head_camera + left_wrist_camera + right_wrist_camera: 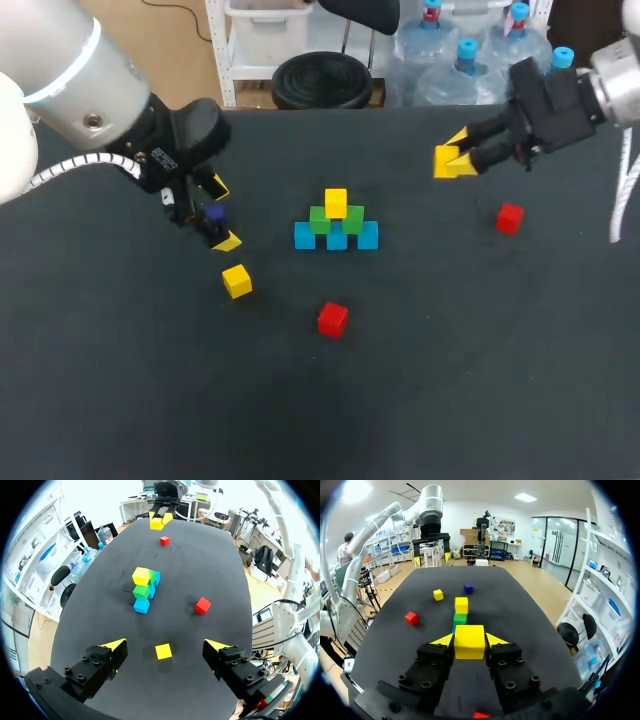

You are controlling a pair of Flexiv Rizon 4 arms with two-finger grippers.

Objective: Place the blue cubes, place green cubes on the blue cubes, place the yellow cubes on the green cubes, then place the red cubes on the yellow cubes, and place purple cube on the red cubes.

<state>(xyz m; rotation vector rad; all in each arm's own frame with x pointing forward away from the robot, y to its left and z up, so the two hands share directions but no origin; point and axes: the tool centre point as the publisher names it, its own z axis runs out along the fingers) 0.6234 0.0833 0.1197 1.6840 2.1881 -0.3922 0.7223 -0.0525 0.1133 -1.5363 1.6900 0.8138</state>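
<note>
The held yellow cube (469, 641) is clamped between the two fingers of the right gripper (452, 158), with the pads on two opposite flat faces and its top face showing. It is raised off the table (450, 380) on the far right side, well apart from the stack (336, 222). It looks like a small, rigid, light block with smooth sides, so I judge that a modest squeeze square across parallel faces is enough. A grip on the corners would likely let it twist, and it wants setting down level or it may nudge its neighbours. The stack stands mid-table: a row of blue cubes (337, 240) at the base, green cubes (320, 220) on them, and a top yellow cube (336, 203) resting on the greens. My guess is that the held cube belongs on the green layer too, though I cannot tell which spot is free. The right arm comes in from the far right corner, its wrist angled down and inward and its fingers aimed toward the stack. The left gripper (165, 645) hangs over the left side of the table, jaws spread wide and gripping nothing. The purple cube (468, 588) lies on the table beneath it and a loose yellow cube (237, 281) close by. One red cube (333, 320) lies nearer the front, and the other red cube (509, 218) lies below the right gripper
</note>
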